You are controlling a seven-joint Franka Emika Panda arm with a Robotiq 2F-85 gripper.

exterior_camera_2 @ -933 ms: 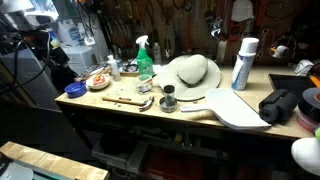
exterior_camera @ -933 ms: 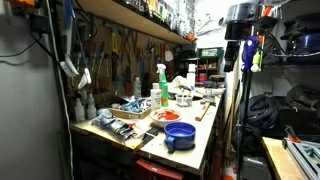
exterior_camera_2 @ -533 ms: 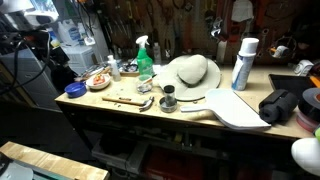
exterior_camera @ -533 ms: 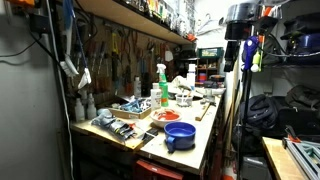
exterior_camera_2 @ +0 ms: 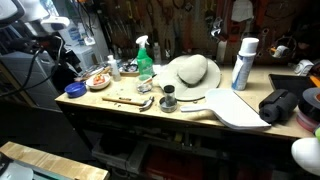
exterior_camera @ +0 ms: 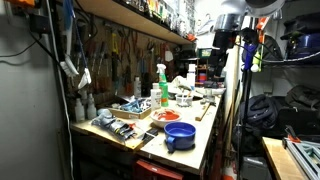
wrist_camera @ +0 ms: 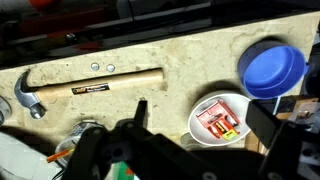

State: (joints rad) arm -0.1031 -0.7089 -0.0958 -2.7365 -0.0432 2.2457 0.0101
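My gripper [wrist_camera: 203, 122] is open and empty, high above the workbench. In the wrist view a white bowl [wrist_camera: 220, 118] holding a red and yellow packet lies between the two dark fingers [wrist_camera: 139, 112]. A blue bowl [wrist_camera: 272, 68] is just beyond it at the bench edge. A hammer [wrist_camera: 100, 82] with a wooden handle lies to the left. In the second exterior view the arm [exterior_camera: 232, 20] [exterior_camera_2: 40, 18] hangs over the bench end near the blue bowl [exterior_camera: 180, 134] [exterior_camera_2: 74, 89].
A green spray bottle [exterior_camera_2: 144, 58], a straw hat [exterior_camera_2: 190, 72], a white can [exterior_camera_2: 243, 62] and a small cup [exterior_camera_2: 168, 100] stand on the bench [exterior_camera_2: 215, 110]. Tools hang on the wall behind. A shelf [exterior_camera: 130, 18] runs above the bench.
The arm has shifted a little over the bench end and the gripper now sits above the white bowl. The things on the bench have not moved.
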